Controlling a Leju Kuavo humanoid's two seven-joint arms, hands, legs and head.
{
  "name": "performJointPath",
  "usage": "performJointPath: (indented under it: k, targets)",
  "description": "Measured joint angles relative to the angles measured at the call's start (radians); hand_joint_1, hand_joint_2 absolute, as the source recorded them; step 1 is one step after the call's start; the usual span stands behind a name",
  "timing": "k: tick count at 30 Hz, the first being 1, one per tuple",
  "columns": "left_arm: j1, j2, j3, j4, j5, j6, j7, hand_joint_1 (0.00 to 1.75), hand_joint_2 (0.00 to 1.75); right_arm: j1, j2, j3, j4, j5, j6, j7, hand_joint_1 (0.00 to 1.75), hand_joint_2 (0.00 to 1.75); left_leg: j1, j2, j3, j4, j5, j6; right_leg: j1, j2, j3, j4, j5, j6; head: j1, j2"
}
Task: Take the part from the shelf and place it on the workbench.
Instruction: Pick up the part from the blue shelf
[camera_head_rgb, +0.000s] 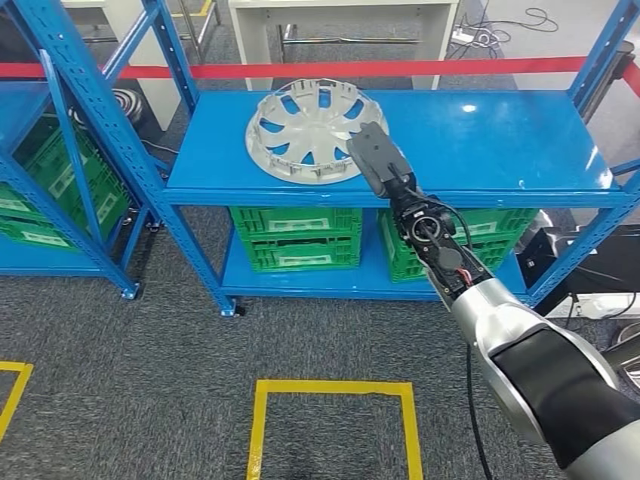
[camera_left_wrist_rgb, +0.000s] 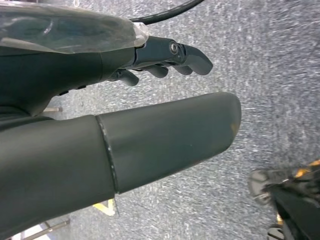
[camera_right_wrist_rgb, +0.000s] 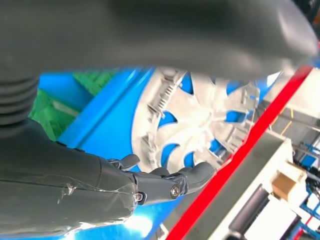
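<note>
While over the wheel cover (camera_head_rgb: 317, 130), right hand (camera_head_rgb: 375, 155) fingers (camera_right_wrist_rgb: 188, 177) spread, empty; contact unclear.

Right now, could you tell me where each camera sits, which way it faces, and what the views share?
Head view: high on the body, looking down at the blue shelf and the right hand at the wheel cover.
Left wrist view: behind the left hand, facing grey carpet.
Right wrist view: behind the right hand, facing the wheel cover.
Head and right wrist views share the wheel cover, shelf and right hand.
</note>
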Motion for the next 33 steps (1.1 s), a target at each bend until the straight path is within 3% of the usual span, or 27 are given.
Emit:
performJointPath:
  k: [2, 3, 7, 9, 11, 12, 13, 14, 16, 18, 21, 23, 25, 27, 28, 29, 30, 32, 33]
  targets:
    - [-0.001, 0.002, 0.0, 0.0, 0.0, 0.0, 0.0, 0.0, 0.0, -0.002, 0.0, 0.0, 0.0, 0.008, -0.005, 0.004, 0.0, 1.75, -0.008, 0.0, 0.06, -0.141, 0.061, 0.015, 0.003, 0.001, 0.012, -0.001, -0.011, 0.006, -0.001, 0.0]
    - [-0.002, 0.004, 0.0, 0.0, 0.0, 0.0, 0.0, 0.0, 0.0, -0.003, 0.0, 0.001, 0.0, 0.012, -0.006, 0.007, 0.0, 1.75, -0.012, 0.0, 0.076, -0.175, 0.069, 0.02, 0.003, 0.002, 0.015, -0.003, -0.015, 0.011, -0.001, 0.0]
    - [-0.002, 0.005, 0.0, 0.0, 0.0, 0.0, 0.0, 0.0, 0.0, -0.006, 0.0, 0.001, 0.0, 0.02, -0.006, 0.014, 0.0, 1.75, -0.012, 0.001, 0.101, -0.207, 0.062, 0.031, 0.002, 0.0, 0.024, 0.001, -0.035, 0.029, 0.001, 0.0]
    - [-0.001, 0.004, 0.0, 0.0, 0.0, 0.0, 0.0, 0.0, 0.0, -0.009, 0.0, 0.001, 0.0, 0.02, -0.005, 0.015, 0.0, 1.75, -0.007, 0.002, 0.115, -0.22, 0.061, 0.038, 0.002, -0.004, -0.017, 0.089, -0.079, 0.034, 0.008, 0.0]
    - [-0.002, 0.003, 0.0, 0.0, 0.0, 0.0, 0.0, 0.0, 0.0, -0.005, 0.0, 0.002, 0.0, 0.02, -0.005, 0.016, 0.0, 1.75, -0.007, 0.002, 0.124, -0.22, 0.053, 0.043, 0.002, -0.004, -0.097, 0.234, -0.134, 0.04, 0.014, 0.0]
    - [-0.001, 0.003, 0.0, 0.0, 0.0, 0.0, 0.0, 0.0, 0.0, -0.001, 0.0, 0.003, 0.001, 0.02, -0.004, 0.016, 0.0, 1.75, -0.007, 0.0, 0.13, -0.22, 0.048, 0.043, 0.001, -0.005, -0.129, 0.283, -0.142, 0.042, 0.017, 0.0]
    - [0.0, 0.002, 0.0, 0.0, 0.0, 0.0, 0.0, 0.0, 0.0, 0.002, 0.0, 0.003, 0.002, 0.02, -0.004, 0.017, 0.0, 1.75, -0.006, -0.001, 0.137, -0.219, 0.042, 0.042, 0.0, -0.005, -0.144, 0.295, -0.127, 0.045, 0.022, 0.0]
    - [0.001, 0.001, 0.001, 0.0, 0.0, 0.0, 0.0, 0.0, 0.0, 0.003, 0.0, 0.003, 0.002, 0.02, -0.004, 0.017, 0.0, 1.75, -0.005, -0.003, 0.145, -0.217, 0.035, 0.039, -0.002, -0.007, -0.138, 0.263, -0.093, 0.047, 0.027, 0.0]
    - [0.003, 0.0, 0.001, 0.0, 0.0, 0.0, 0.0, 0.0, 0.0, 0.002, 0.0, 0.003, 0.003, 0.02, -0.004, 0.017, 0.0, 1.75, -0.003, -0.005, 0.161, -0.21, 0.019, 0.03, -0.006, -0.01, -0.087, 0.124, -0.003, 0.051, 0.034, 0.0]
    - [0.001, 0.002, 0.001, 0.0, 0.0, 0.0, 0.0, 0.0, 0.0, 0.001, 0.0, 0.003, 0.003, 0.02, -0.004, 0.017, 0.0, 1.75, -0.005, -0.008, 0.164, -0.198, 0.005, 0.019, -0.007, -0.008, -0.048, 0.024, 0.037, 0.046, 0.034, 0.0]
    - [0.0, 0.002, 0.001, 0.0, 0.0, 0.0, 0.0, 0.0, 0.0, 0.001, 0.001, 0.004, 0.003, 0.02, -0.004, 0.017, 0.0, 1.75, -0.004, -0.008, 0.16, -0.193, -0.003, 0.007, -0.002, -0.003, -0.044, 0.007, 0.033, 0.025, 0.022, 0.0]
    - [0.0, 0.002, 0.001, 0.0, 0.0, 0.0, 0.0, 0.0, 0.0, -0.002, 0.001, 0.004, 0.002, 0.02, -0.005, 0.016, 0.0, 1.75, 0.0, -0.006, 0.147, -0.161, -0.021, -0.003, -0.003, -0.002, -0.038, 0.006, 0.03, 0.013, 0.017, 0.0]
    - [-0.001, 0.003, 0.002, 0.0, 0.0, 0.0, 0.0, 0.0, 0.0, -0.005, 0.002, 0.004, 0.001, 0.02, -0.004, 0.016, 0.0, 1.75, 0.003, -0.003, 0.088, -0.048, -0.067, -0.012, -0.006, -0.002, -0.031, 0.005, 0.026, 0.005, 0.01, 0.0]
    - [-0.001, 0.002, 0.002, 0.0, 0.0, 0.0, 0.0, 0.0, 0.0, -0.005, 0.002, 0.006, 0.001, 0.02, 0.0, 0.016, 0.0, 1.75, 0.003, -0.002, -0.003, 0.095, -0.106, -0.018, -0.005, -0.001, -0.025, 0.005, 0.019, 0.001, 0.003, 0.0]
    - [0.0, 0.002, 0.002, 0.0, 0.0, 0.0, 0.0, 0.0, 0.0, -0.004, 0.002, 0.007, 0.001, 0.02, 0.003, 0.017, 0.0, 1.75, 0.003, -0.002, -0.036, 0.132, -0.103, -0.017, -0.004, -0.001, -0.021, 0.005, 0.015, 0.0, 0.002, 0.0]
    - [0.0, 0.001, 0.002, 0.0, 0.0, 0.0, 0.0, 0.0, 0.0, -0.004, 0.002, 0.008, 0.001, 0.02, 0.005, 0.017, 0.0, 1.75, 0.003, -0.002, -0.049, 0.126, -0.079, -0.014, -0.003, 0.0, -0.015, 0.005, 0.011, 0.0, 0.0, 0.0]
    - [0.001, 0.0, 0.002, 0.0, 0.0, 0.0, 0.0, 0.0, 0.0, -0.004, 0.002, 0.009, 0.001, 0.02, 0.009, 0.018, 0.0, 1.75, 0.002, -0.002, -0.04, 0.079, -0.037, -0.008, -0.002, 0.0, -0.009, 0.005, 0.006, 0.0, 0.0, 0.0]
    - [0.0, 0.002, 0.002, 0.0, 0.0, 0.0, 0.0, 0.0, 0.0, -0.005, 0.002, 0.01, 0.002, 0.02, 0.016, 0.018, 0.0, 1.75, -0.007, -0.003, 0.018, -0.078, 0.052, 0.012, 0.002, 0.002, 0.005, 0.003, -0.005, 0.003, -0.001, 0.0]
    - [-0.001, 0.004, 0.002, 0.0, 0.0, 0.0, 0.0, 0.0, 0.0, -0.005, 0.002, 0.01, 0.002, 0.02, 0.021, 0.019, 0.0, 1.75, -0.012, -0.002, 0.044, -0.139, 0.076, 0.021, 0.004, 0.003, 0.01, 0.001, -0.01, 0.006, -0.001, 0.0]
